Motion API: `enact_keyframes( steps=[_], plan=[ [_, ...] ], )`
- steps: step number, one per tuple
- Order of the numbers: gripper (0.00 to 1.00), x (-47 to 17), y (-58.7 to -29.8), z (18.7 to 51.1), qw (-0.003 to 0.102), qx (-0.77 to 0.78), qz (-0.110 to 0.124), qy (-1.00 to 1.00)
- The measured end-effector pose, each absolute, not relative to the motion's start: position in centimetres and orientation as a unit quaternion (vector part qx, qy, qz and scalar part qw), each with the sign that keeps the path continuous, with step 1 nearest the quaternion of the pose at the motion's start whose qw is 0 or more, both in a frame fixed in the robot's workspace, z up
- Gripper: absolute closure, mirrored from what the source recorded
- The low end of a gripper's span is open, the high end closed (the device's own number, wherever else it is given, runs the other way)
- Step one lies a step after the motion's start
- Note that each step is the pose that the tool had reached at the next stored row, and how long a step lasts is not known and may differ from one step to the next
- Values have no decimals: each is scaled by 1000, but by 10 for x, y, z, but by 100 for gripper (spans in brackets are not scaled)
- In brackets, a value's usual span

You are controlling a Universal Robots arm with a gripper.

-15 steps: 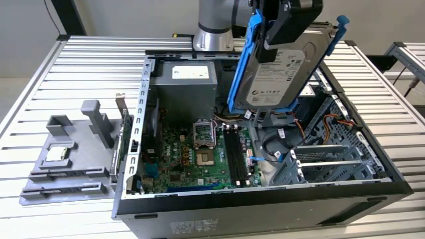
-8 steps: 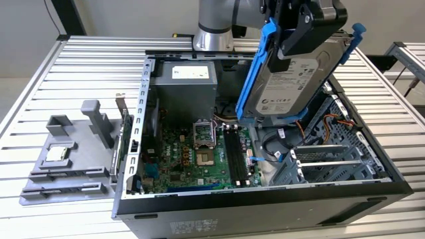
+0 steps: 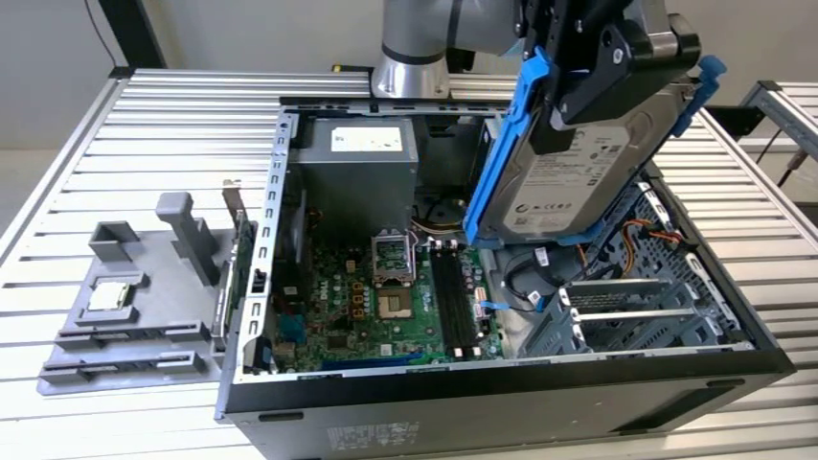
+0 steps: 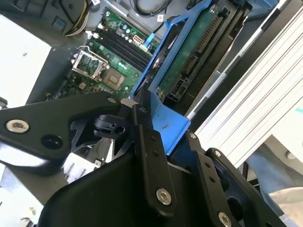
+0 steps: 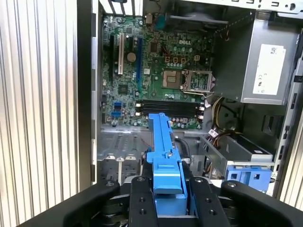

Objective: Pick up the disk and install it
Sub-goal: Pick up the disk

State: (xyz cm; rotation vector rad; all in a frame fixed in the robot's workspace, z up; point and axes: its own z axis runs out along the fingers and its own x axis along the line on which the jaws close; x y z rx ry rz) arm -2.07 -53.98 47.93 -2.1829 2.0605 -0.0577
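the jaws are clamped on the disk [image 3: 569, 177], gripping it by its upper end. in the first wrist view the black fingers [image 5: 141, 203] press against either side of the blue rail.

the disk hangs tilted from the jaws, with its white label facing the exterior camera and its blue frame running down both long edges. its lower end points down into the open computer case [image 3: 511, 412], just over the metal drive cage [image 3: 639, 321]. i cannot tell whether it touches the cage.

in the second wrist view the disk [image 4: 189, 56] shows its green circuit side and connector end, stretching away from the jaws toward the inside of the case.

below the jaws in the first wrist view lies the motherboard [image 5: 156, 71] with its processor socket [image 5: 196, 80]. off to one side are the grey power supply [image 5: 265, 66] and a blocky blue latch piece [image 5: 249, 177].

well apart from the jaws, outside the case on the slatted bench [image 3: 77, 144], sits a grey holder [image 3: 128, 316] carrying a small square chip [image 3: 109, 295]. the arm [image 3: 416, 48] stands beyond the case in the exterior view.
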Motion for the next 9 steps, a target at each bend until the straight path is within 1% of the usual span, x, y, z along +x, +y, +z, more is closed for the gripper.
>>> enact_keyframes(
  steps=[6,9],
  plan=[
    [100,-19,-545,479,77,-726,-27,682],
    [100,-18,-548,479,79,-726,-29,682]
  ],
)
